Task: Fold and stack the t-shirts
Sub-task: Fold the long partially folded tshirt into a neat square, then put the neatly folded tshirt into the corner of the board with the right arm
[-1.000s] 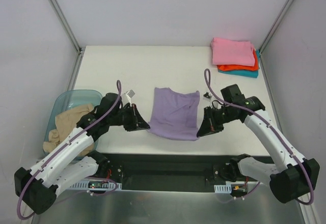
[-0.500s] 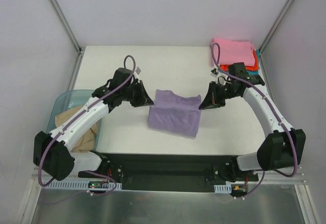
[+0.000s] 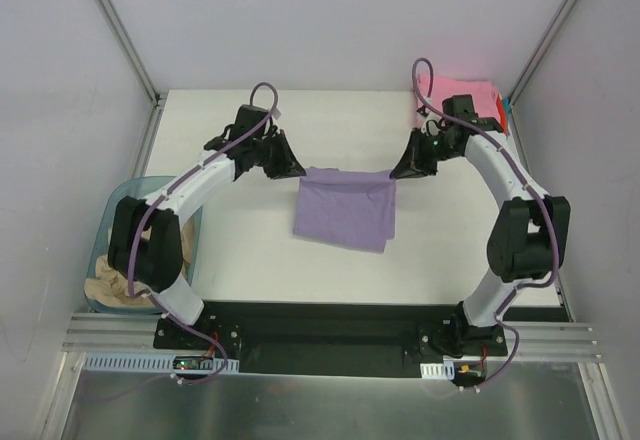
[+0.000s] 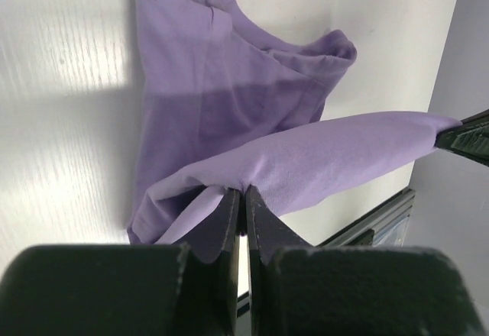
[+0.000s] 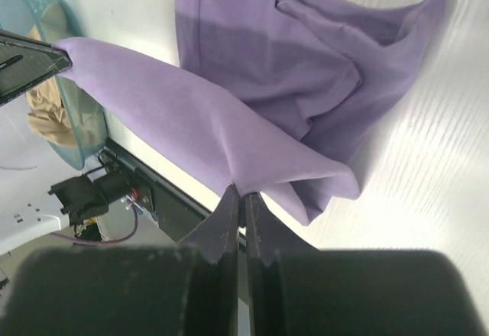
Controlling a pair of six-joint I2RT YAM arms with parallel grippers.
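The lavender t-shirt (image 3: 345, 209) lies half folded at the table's middle. Its far edge is lifted and stretched between both grippers. My left gripper (image 3: 297, 171) is shut on the shirt's left far corner (image 4: 229, 179). My right gripper (image 3: 396, 172) is shut on the right far corner (image 5: 252, 176). Each wrist view shows the held fold arching above the rest of the shirt (image 4: 221, 76) (image 5: 290, 53) on the table. The folded pink shirt (image 3: 462, 97) tops a stack at the back right, with orange-red (image 3: 499, 110) and teal (image 3: 506, 105) edges beneath. The tan shirt (image 3: 105, 285) sits in the bin.
The translucent pale-blue bin (image 3: 115, 205) stands at the table's left edge, also seen in the right wrist view (image 5: 46, 23). The black rail (image 3: 330, 325) runs along the near edge. Grey walls enclose the table on three sides.
Both grippers have carried the shirt's held edge away from the near side toward the back of the table, folding it over. The arms are now stretched far out.
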